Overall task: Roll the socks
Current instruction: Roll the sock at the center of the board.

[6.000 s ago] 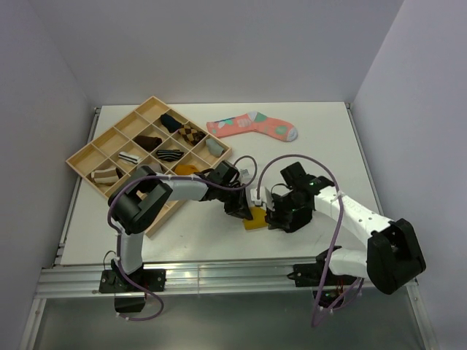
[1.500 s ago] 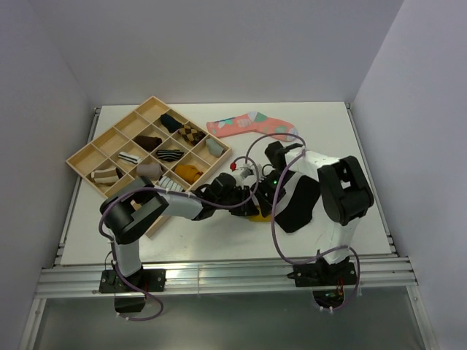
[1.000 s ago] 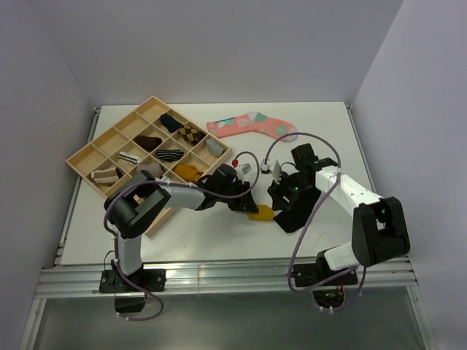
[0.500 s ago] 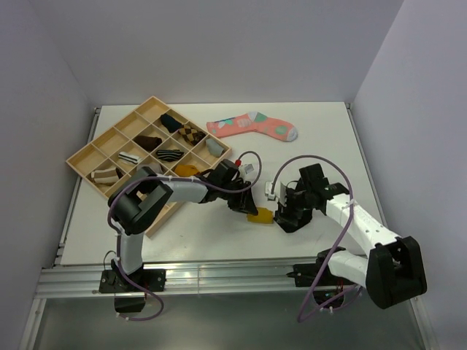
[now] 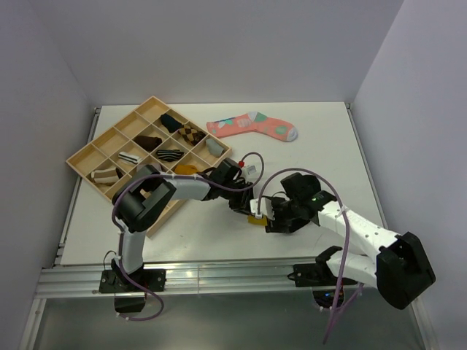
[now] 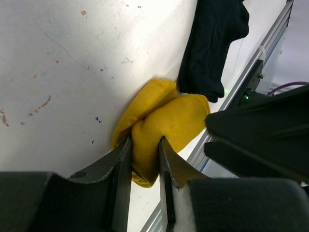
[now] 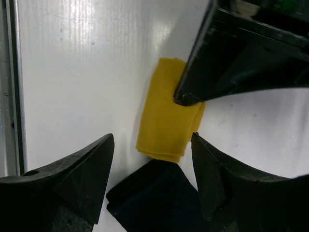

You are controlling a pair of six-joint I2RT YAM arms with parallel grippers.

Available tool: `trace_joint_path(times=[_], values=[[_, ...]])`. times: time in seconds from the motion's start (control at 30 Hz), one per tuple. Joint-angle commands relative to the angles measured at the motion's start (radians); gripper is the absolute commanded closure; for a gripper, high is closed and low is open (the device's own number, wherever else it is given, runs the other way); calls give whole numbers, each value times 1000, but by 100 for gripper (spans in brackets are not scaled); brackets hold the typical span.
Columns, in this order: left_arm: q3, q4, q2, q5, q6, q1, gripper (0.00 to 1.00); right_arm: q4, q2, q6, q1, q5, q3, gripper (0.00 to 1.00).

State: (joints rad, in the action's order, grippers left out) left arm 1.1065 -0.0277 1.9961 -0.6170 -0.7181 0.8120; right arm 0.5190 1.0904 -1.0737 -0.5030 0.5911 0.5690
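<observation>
**Item 1.** Mustard-yellow knitted ankle sock (image 6: 166,121), doubled over into a thick wad. We find it lying on the white table (image 5: 314,146), towards the near edge and roughly midway between the two arms. The metal rail (image 7: 9,96) that borders that edge lies beyond a strip of bare table.

**Item 2.** Plain black ankle sock (image 7: 154,203), lying flat. It touches the yellow wad's end on the right arm's side.

**Item 3.** Left end effector (image 6: 145,142), clenched on the yellow sock, whose fabric bulges out between the two fingers. In the right wrist view one dark fingertip (image 7: 182,99) presses the wad's edge.

**Item 4.** Right end effector (image 7: 152,140), released, jaws spread wide. We see bare table between each finger and the yellow sock, and the black sock's end lies between the fingers.

**Item 5.** Pale wooden tray (image 5: 84,157) with square compartments holding small sock bundles. It sits at the table's left, well apart from the yellow sock.

**Item 6.** Pink patterned sock (image 5: 252,124), flat near the far edge.

**Open room.** We note bare table to the right of the arms and between the yellow sock and the pink one.
</observation>
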Motion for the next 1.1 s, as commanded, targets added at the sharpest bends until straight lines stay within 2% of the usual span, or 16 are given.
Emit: trace_joint_path(times=[0.0,0.47,0.73,0.83,0.93,0.97,1.07], values=[[-36,186,81,79,69,4,100,-62,0,8,-35,-54,-14,28],[-2,196,101,33,74,-11,100,-157,91,43,-121,-194,-60,32],[-5,180,101,-16,59,-16,100,-238,100,84,-160,-281,-103,39],[-7,172,99,-32,54,-17,100,-280,101,101,-178,-321,-118,44],[-10,167,95,-39,46,-19,100,-295,115,120,-184,-336,-121,60],[-10,166,90,-41,43,-19,100,-295,120,126,-189,-339,-121,69],[-13,154,75,-30,19,-19,96,-315,124,139,-193,-349,-130,84]])
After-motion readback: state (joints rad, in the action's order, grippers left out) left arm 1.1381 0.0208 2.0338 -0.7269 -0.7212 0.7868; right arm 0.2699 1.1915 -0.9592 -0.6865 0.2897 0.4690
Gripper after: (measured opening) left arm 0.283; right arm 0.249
